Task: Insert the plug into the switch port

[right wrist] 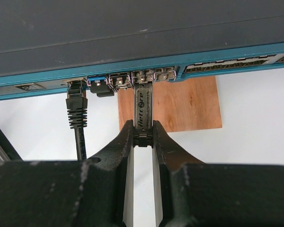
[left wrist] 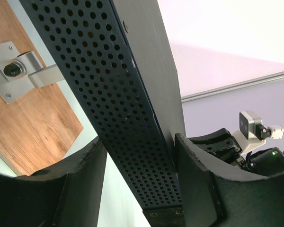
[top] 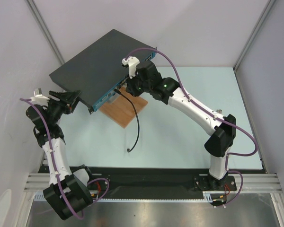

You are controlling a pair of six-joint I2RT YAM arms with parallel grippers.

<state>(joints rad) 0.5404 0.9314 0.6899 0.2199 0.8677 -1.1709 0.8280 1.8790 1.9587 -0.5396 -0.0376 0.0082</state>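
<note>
The switch (top: pixel 97 64), a flat box with a dark grey top and a teal front face (right wrist: pixel 47 85), lies at the back left. My right gripper (right wrist: pixel 143 135) is shut on the plug (right wrist: pixel 144 106), a narrow grey module. The plug's front end is at the mouth of a socket (right wrist: pixel 143 75) in the front row. In the top view this gripper (top: pixel 124 89) is at the middle of the front face. My left gripper (top: pixel 71 100) is shut on the switch's left corner. Its fingers (left wrist: pixel 194 170) straddle the perforated side (left wrist: pixel 123 109).
A black cable (top: pixel 136 125) is plugged into a socket left of the plug (right wrist: pixel 77 106), and its loose end lies on the table. A brown wooden board (top: pixel 125 111) lies under the switch's front edge. It carries a metal latch (left wrist: pixel 19 71).
</note>
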